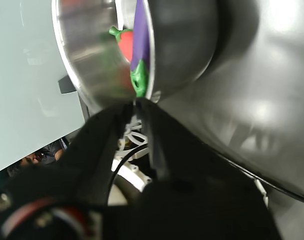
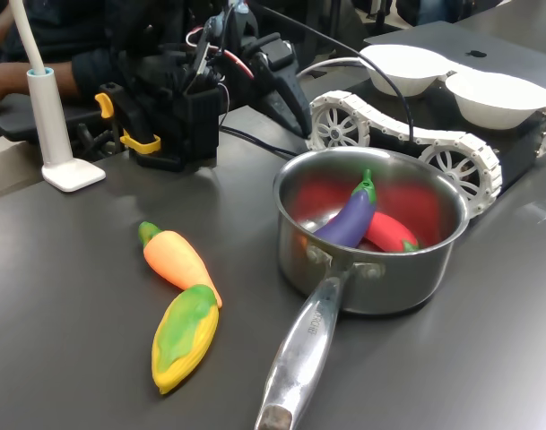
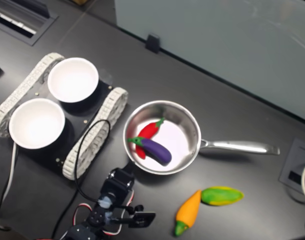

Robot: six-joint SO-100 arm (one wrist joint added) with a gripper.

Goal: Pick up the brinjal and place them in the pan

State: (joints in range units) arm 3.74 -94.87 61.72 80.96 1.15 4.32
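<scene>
In the wrist view the gripper point(image 1: 137, 107) shows as two dark fingers whose tips meet just outside the rim of the pan point(image 1: 92, 65), with nothing between them; they look closed, though the picture is blurred. Inside the pan lie the brinjal point(image 1: 141, 50), its green cap toward the gripper, and beside it the red chilli point(image 1: 125, 42). The dark table point(image 1: 271, 100) spreads behind, and a pale panel point(image 1: 27, 75) stands at its far edge. In the first exterior view the gripper point(image 2: 295, 112) sits behind the pan point(image 2: 416, 269), apart from it and empty. The brinjal point(image 2: 349, 219) leans across the red chilli point(image 2: 389, 233) on the pan floor. On the grey table point(image 2: 66, 296), toward the first exterior view's left, the carrot point(image 2: 178, 262) touches the corn point(image 2: 185, 336). Two white bowls point(image 2: 407, 67) rest on a tracked vehicle point(image 2: 407, 139) behind the pan. In the second exterior view the gripper point(image 3: 124, 176) hangs just below the pan's point(image 3: 190, 130) rim, touching nothing; the brinjal point(image 3: 155, 149) lies inside against the chilli point(image 3: 148, 131). The handle point(image 3: 237, 146) points to the second exterior view's right.
</scene>
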